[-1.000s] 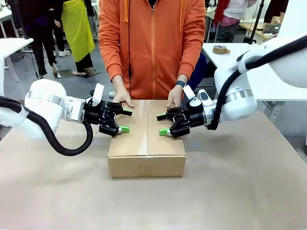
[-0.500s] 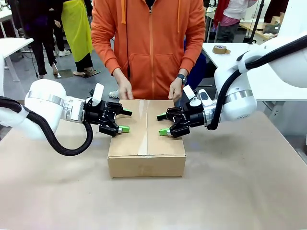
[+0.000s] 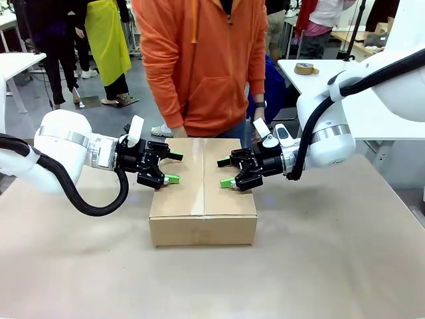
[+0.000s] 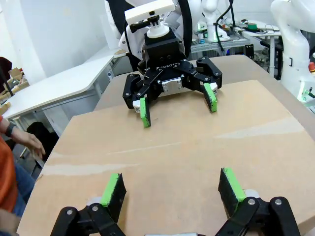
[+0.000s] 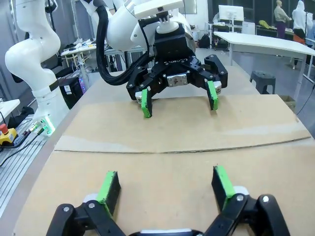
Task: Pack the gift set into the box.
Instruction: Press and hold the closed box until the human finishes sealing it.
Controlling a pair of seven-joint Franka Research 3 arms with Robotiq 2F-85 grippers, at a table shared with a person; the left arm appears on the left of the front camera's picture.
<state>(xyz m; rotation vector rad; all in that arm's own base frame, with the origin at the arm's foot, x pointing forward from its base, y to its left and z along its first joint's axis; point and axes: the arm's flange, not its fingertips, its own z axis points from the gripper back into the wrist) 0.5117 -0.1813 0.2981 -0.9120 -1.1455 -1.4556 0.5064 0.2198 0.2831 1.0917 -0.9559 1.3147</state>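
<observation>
The box (image 3: 202, 199) is a brown cardboard carton in the middle of the table, its top flaps down and meeting along a centre seam (image 5: 172, 147). My left gripper (image 3: 176, 167) hovers open over the box's left flap, fingers pointing right. Facing it, my right gripper (image 3: 224, 173) hangs open over the right flap. In the left wrist view my own left gripper (image 4: 172, 187) stands open above the cardboard top (image 4: 197, 147), with the right gripper (image 4: 177, 101) opposite. The right wrist view has the right gripper (image 5: 165, 184) open and the left gripper (image 5: 178, 101) beyond. The gift set is hidden.
A person in an orange hoodie (image 3: 206, 66) stands at the far edge, one hand (image 4: 27, 140) off the box. A roll of tape (image 3: 305, 68) lies on the white table (image 3: 372, 113) at the back right. Bare brown tabletop (image 3: 212, 279) lies in front of the box.
The person's hands have lifted off the box's far edge and the person has straightened and shifted. Both grippers have stayed where they were, open.
</observation>
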